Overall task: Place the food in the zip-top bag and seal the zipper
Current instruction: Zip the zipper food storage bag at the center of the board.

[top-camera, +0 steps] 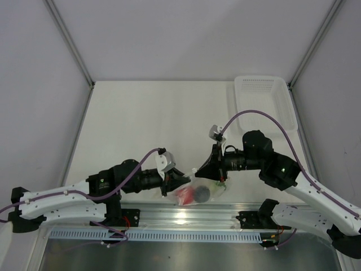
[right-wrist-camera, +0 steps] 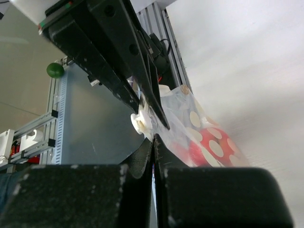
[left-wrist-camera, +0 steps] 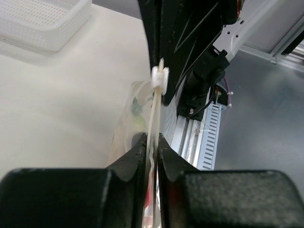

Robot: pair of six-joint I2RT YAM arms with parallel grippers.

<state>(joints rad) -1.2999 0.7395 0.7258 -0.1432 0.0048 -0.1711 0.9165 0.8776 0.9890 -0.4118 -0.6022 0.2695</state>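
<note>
The clear zip-top bag (top-camera: 197, 189) hangs between both grippers near the table's front edge. Inside it I see the red tomato (top-camera: 184, 196), the dark ball (top-camera: 202, 194) and a bit of the radish's green (top-camera: 217, 185). My left gripper (top-camera: 181, 182) is shut on the bag's top edge, which shows as a pale strip (left-wrist-camera: 153, 114) between its fingers. A white zipper slider (left-wrist-camera: 160, 78) sits on that strip, against the right gripper. My right gripper (top-camera: 198, 170) is shut on the same edge next to the slider (right-wrist-camera: 141, 122). The tomato (right-wrist-camera: 209, 147) shows through the dotted plastic.
A white ribbed basket (top-camera: 264, 101) stands at the back right and also shows in the left wrist view (left-wrist-camera: 42, 23). The aluminium rail (top-camera: 186, 217) runs along the front edge just below the bag. A small green ball (right-wrist-camera: 55, 70) shows beyond the rail.
</note>
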